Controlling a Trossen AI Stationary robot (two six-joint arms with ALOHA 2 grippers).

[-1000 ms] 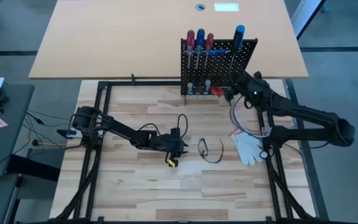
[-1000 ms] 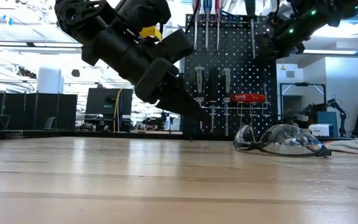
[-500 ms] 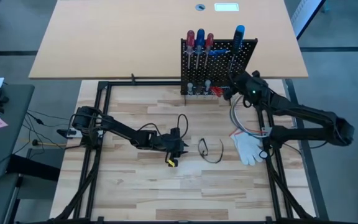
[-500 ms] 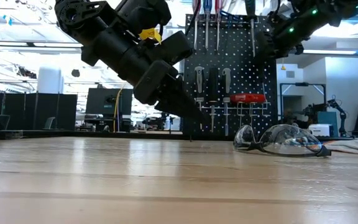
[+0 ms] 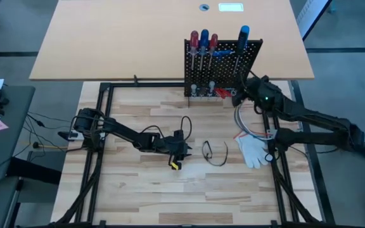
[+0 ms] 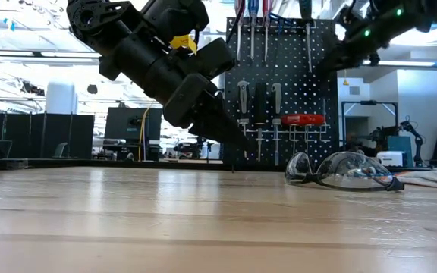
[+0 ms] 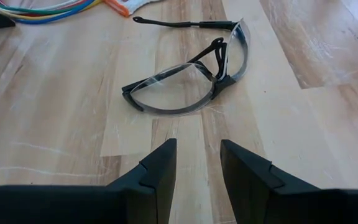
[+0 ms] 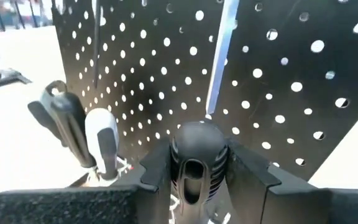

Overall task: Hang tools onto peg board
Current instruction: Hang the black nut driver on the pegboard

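Your right claw (image 8: 194, 163) is up at the peg board (image 5: 222, 66), part open around a black-handled tool (image 8: 194, 158) whose rounded butt end sits between its fingers; a thin steel shaft (image 8: 219, 56) hangs on the board just ahead of that handle, and two more handles, one black and one pale, stand in the ring holders off to one side of the claw. From above, the board stands upright at the far edge of the tabletop (image 5: 138, 190), with red and blue screwdrivers (image 5: 203, 43) rising from its top edge and another blue one (image 5: 243, 35) closest to your right claw. Your left claw (image 7: 194, 168) waits low over the tabletop with its fingers narrowly apart and nothing between them; safety glasses (image 7: 188, 84) lie just ahead of it, and a white glove (image 5: 252, 151) rests farther on, beyond the glasses.
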